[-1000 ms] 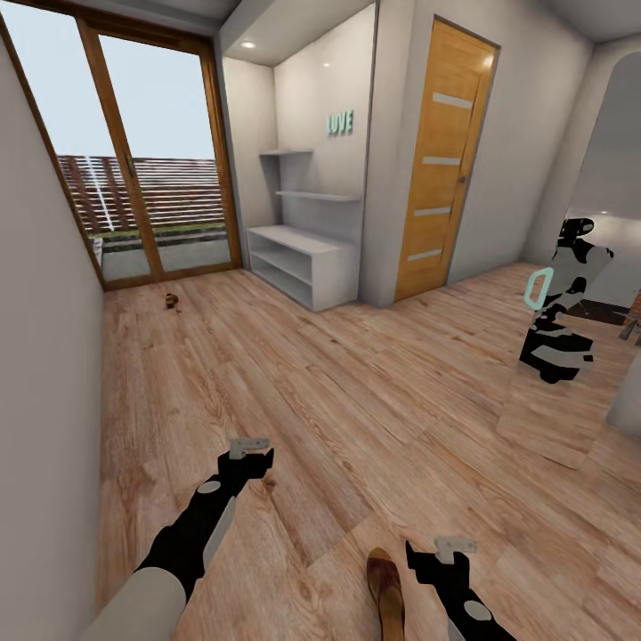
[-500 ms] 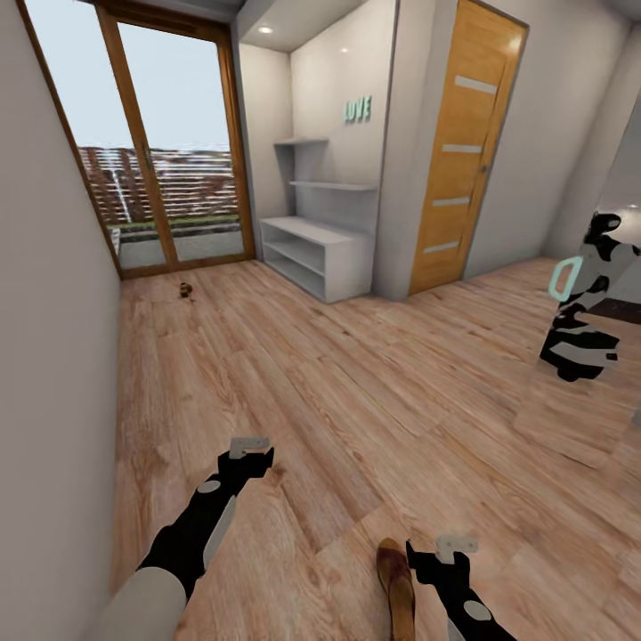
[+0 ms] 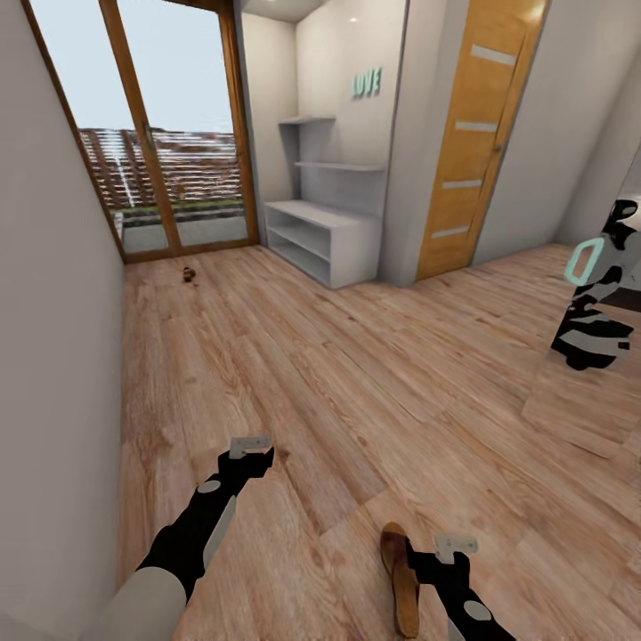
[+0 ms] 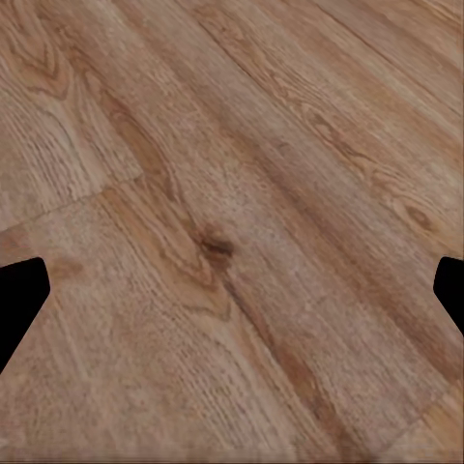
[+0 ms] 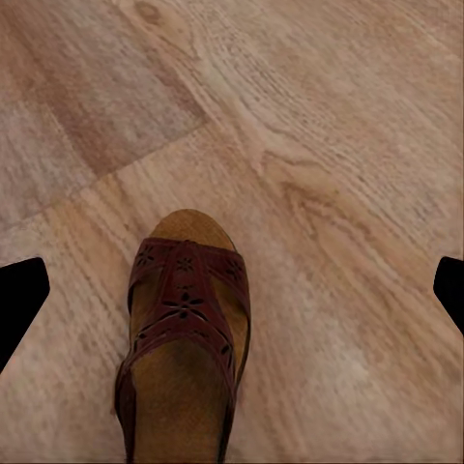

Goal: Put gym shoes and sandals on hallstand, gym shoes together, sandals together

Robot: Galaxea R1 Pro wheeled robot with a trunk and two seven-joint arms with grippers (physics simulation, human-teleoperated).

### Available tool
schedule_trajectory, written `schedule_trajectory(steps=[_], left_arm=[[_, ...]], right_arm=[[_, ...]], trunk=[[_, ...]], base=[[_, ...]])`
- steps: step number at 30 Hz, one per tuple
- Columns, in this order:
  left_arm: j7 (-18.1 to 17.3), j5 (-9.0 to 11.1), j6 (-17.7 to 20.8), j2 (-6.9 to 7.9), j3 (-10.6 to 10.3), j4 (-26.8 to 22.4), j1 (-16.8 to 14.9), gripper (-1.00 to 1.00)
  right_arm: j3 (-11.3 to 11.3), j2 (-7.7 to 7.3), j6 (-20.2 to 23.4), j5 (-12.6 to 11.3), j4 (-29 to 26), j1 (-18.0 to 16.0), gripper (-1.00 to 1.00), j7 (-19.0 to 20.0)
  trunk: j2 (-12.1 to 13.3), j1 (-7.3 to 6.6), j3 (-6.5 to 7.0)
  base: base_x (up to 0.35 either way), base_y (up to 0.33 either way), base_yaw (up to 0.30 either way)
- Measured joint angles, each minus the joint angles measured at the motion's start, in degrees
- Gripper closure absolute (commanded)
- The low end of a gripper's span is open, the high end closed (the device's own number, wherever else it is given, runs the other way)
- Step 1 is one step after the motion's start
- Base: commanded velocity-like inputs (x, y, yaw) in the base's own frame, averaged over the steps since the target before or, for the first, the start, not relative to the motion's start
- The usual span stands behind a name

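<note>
One dark brown sandal point(image 3: 400, 579) lies on the wood-plank corridor floor point(image 3: 356, 392) just beside my right gripper point(image 3: 455, 545). In the right wrist view the sandal point(image 5: 184, 358) lies toe-forward below the open gripper point(image 5: 232, 290), untouched by either finger. A second small brown sandal point(image 3: 188, 274) sits far off by the glass door. The pale grey hallstand point(image 3: 325, 236) stands in the alcove at the far end, its shelves bare. My left gripper point(image 3: 250, 448) hangs open over bare planks point(image 4: 232, 242). The gym shoes are out of view.
A white wall point(image 3: 53, 356) runs close along my left. A glass sliding door point(image 3: 169, 133) closes the corridor's end and an orange wooden door point(image 3: 472, 151) stands right of the alcove. At the right a mirror point(image 3: 595, 303) reflects the robot.
The camera has moved: the whole scene shifts right and the hallstand looks nearer. More of the near sandal shows beside my right gripper. Both arms hold their pose.
</note>
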Motion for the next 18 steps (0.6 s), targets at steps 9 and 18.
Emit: schedule_trajectory(steps=[9, 18], left_arm=[[0.0, 0.0, 0.0, 0.0, 0.0, 0.0, 0.0, -1.0], [0.0, 0.0, 0.0, 0.0, 0.0, 0.0, 0.0, -1.0]], right_arm=[[0.07, 0.0, 0.0, 0.0, 0.0, 0.0, -1.0, 0.02], [0.08, 0.0, 0.0, 0.0, -0.01, 0.0, -1.0, 0.02]], trunk=[[-0.12, 0.23, -2.84], [-0.24, 0.46, -5.68]], base=[[0.0, 0.0, -0.062], [0.0, 0.0, -0.049]])
